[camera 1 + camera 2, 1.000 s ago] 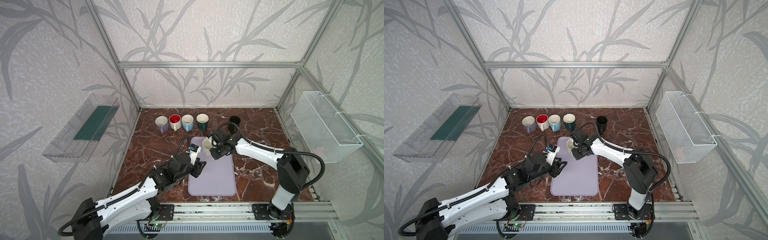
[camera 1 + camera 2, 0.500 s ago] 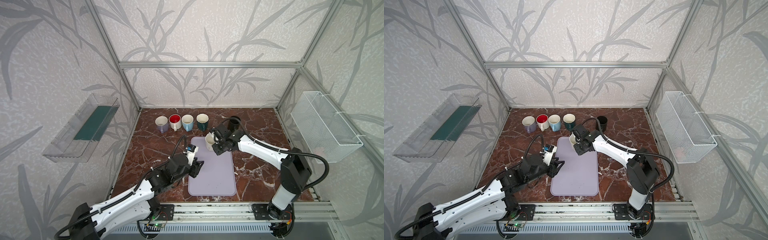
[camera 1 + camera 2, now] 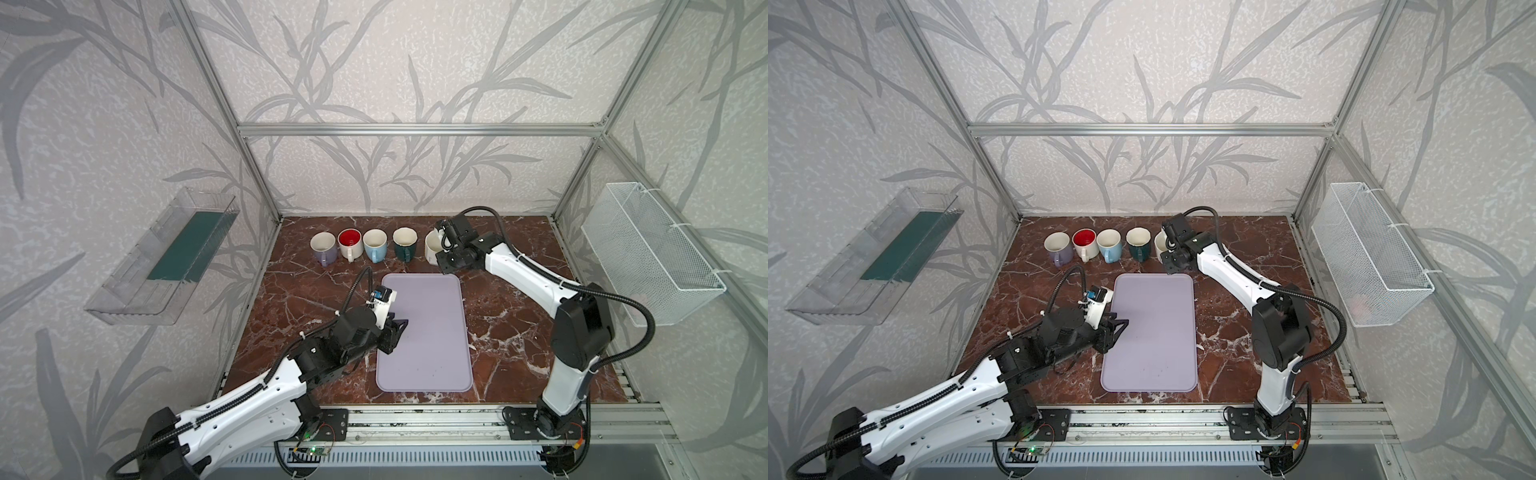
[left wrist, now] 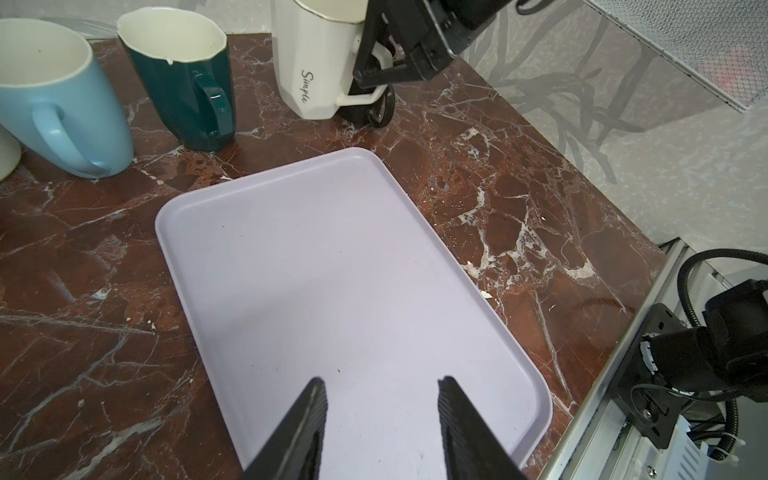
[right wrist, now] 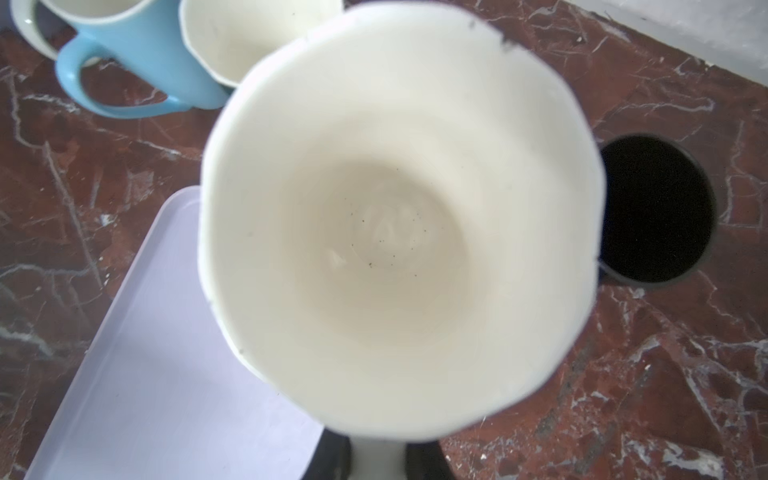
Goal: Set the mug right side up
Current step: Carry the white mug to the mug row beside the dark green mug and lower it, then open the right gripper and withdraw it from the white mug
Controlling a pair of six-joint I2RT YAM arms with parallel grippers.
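Observation:
The white faceted mug [image 3: 432, 246] is upright with its mouth up, at the right end of the mug row at the back. My right gripper [image 3: 444, 254] is shut on its handle. The right wrist view looks straight down into the mug [image 5: 399, 216], with the handle between the gripper [image 5: 380, 457] fingers. In the left wrist view the mug [image 4: 316, 62] leans slightly, its base low by the marble; I cannot tell whether it touches. My left gripper [image 3: 399, 332] is open and holds nothing, over the left edge of the lilac tray [image 3: 428, 353].
Several upright mugs stand in the back row: lilac [image 3: 323, 247], red-lined white [image 3: 349, 243], light blue [image 3: 375, 245], dark green [image 3: 405, 243]. A black mug [image 5: 656, 208] stands to the right of the white one. A wire basket [image 3: 648, 253] and a clear bin [image 3: 166, 257] hang on the side walls.
My right gripper has carried the white mug from over the tray's far end back and right, to the end of the mug row. The left gripper has hardly moved.

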